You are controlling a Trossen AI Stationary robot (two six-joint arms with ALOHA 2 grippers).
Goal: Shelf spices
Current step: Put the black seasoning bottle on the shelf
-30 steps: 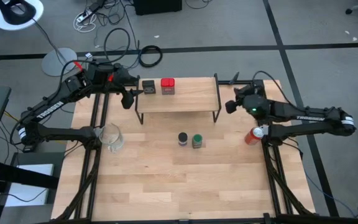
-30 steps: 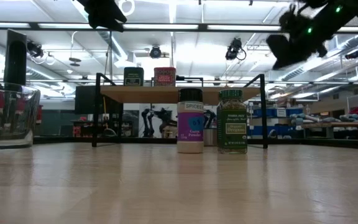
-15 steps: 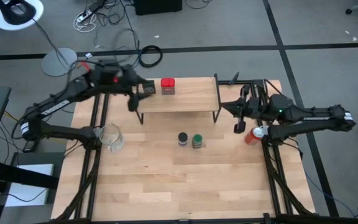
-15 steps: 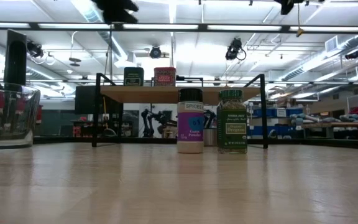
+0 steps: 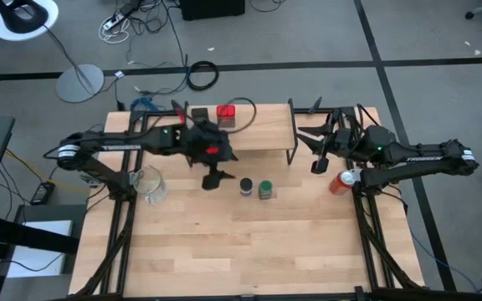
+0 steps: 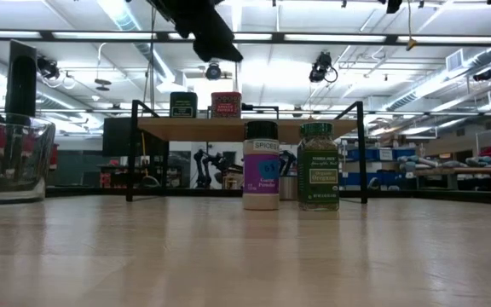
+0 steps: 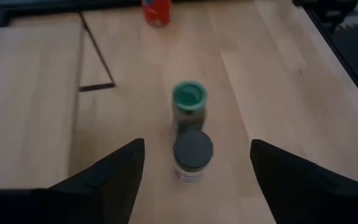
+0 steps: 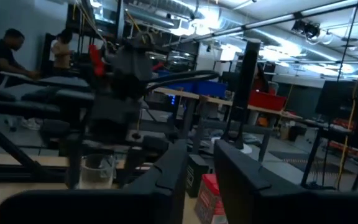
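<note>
The shelf [image 5: 249, 134] stands at the table's far middle, with the dark square tin [image 5: 197, 112] and the red square tin [image 5: 227, 112] resting on its plank [image 6: 245, 127]. The dark-lidded purple-labelled jar [image 5: 246, 186] and the green jar [image 5: 265, 190] stand upright on the table in front of it. My left gripper [image 5: 214, 178] hovers open just left of the dark-lidded jar [image 7: 192, 152], which shows between its spread fingers, the green jar [image 7: 189, 99] behind it. My right gripper [image 5: 317, 160] hangs in the air off the shelf's right end, its fingers narrowly open, empty.
A clear glass cup [image 5: 151, 184] stands near the table's left edge, and a red drink can [image 5: 340, 181] near its right edge under the right arm. The shelf's thin black legs [image 6: 129, 152] stand behind the jars. People show in the room beyond [image 8: 5, 53].
My left arm has swung from behind the shelf's far left corner, over the shelf, toward the near side, and now hangs beside the dark-lidded jar. My right gripper has risen out of the low view and shifted slightly toward the near edge. The spices have not moved.
</note>
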